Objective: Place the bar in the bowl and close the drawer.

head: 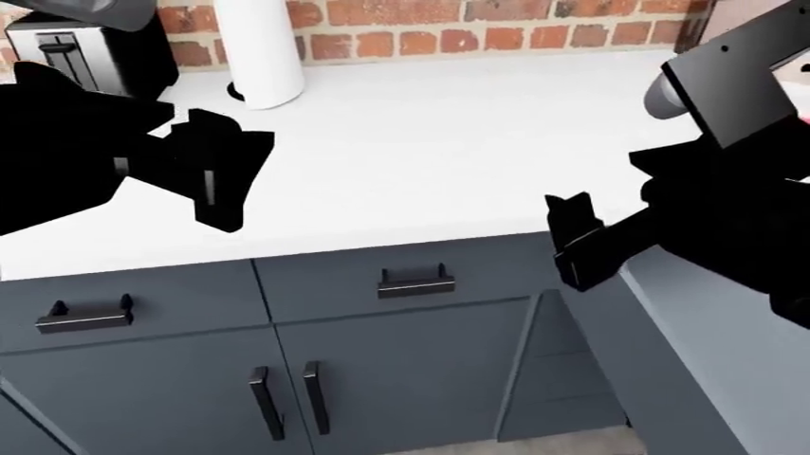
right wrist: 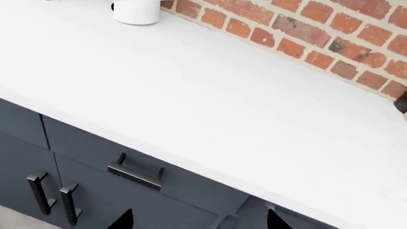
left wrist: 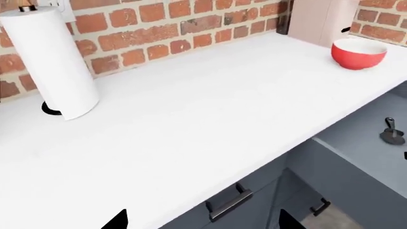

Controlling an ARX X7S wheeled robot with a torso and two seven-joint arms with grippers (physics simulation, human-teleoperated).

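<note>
The red bowl [left wrist: 358, 52], white inside, stands on the white counter near the brick wall. The slate-grey drawer [left wrist: 362, 148] is pulled open below the counter's edge; it also shows at the right of the head view [head: 727, 332]. A dark-handled utensil [left wrist: 392, 132] lies in it. The bar is not in view. My left gripper [left wrist: 202, 224] is open and empty, above the counter's front edge [head: 212, 180]. My right gripper [right wrist: 198, 223] is open and empty, by the open drawer's near corner [head: 572, 239]. My right arm hides the bowl in the head view.
A white paper towel roll [left wrist: 54, 62] stands at the back of the counter [head: 418, 142]. A black toaster [head: 89, 52] is at the far left. A closed drawer with a black handle [head: 415, 282] and cabinet doors with vertical handles [head: 288, 398] lie below.
</note>
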